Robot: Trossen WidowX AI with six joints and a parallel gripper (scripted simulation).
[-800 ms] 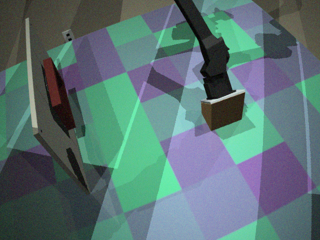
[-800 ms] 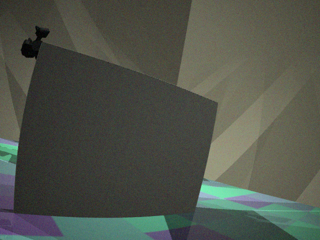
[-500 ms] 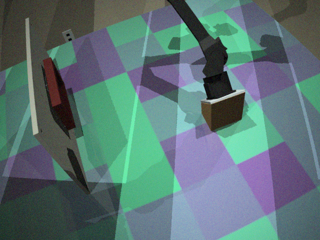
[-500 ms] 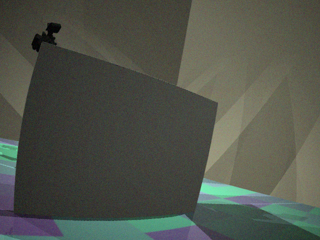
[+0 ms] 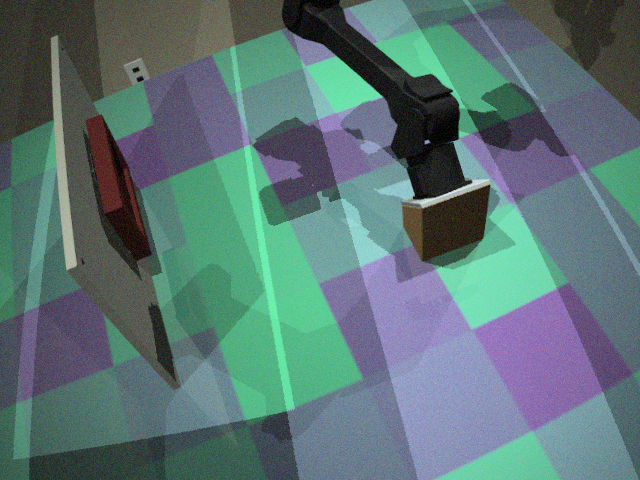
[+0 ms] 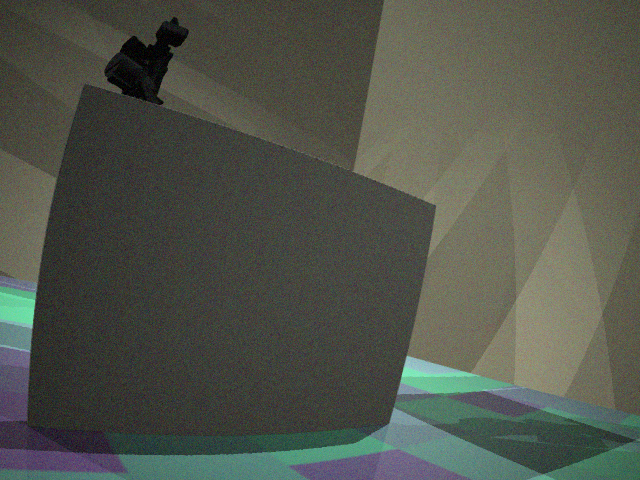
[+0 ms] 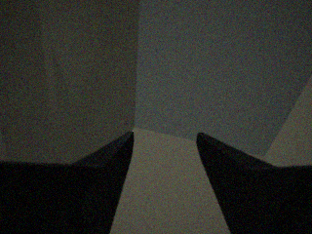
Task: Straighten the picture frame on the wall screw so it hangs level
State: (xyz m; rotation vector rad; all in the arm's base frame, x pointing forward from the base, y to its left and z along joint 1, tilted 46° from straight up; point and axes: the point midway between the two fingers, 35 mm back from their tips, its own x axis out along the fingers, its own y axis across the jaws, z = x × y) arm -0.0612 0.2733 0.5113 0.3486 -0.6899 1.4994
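The red picture frame (image 5: 104,170) hangs on the face of the upright grey wall panel (image 5: 116,297) (image 6: 232,284) at the left of the top view. That view is steep, so I cannot read its tilt exactly. The screw and notched strip are hidden. The exterior view shows only the panel's plain side, and the frame is hidden there. My gripper (image 7: 167,135) is partly open, with nothing between its fingers. It is outside the top view, away from the frame. The wrist view shows only plain grey-brown and blue-grey surfaces, with no red frame.
My arm (image 5: 367,62) (image 6: 139,72) stands on a brown box (image 5: 454,227) with a white top, to the right of the panel, and reaches up out of the top view. A white socket (image 5: 136,70) shows behind the panel. Shadows cross the chequered floor (image 5: 434,387).
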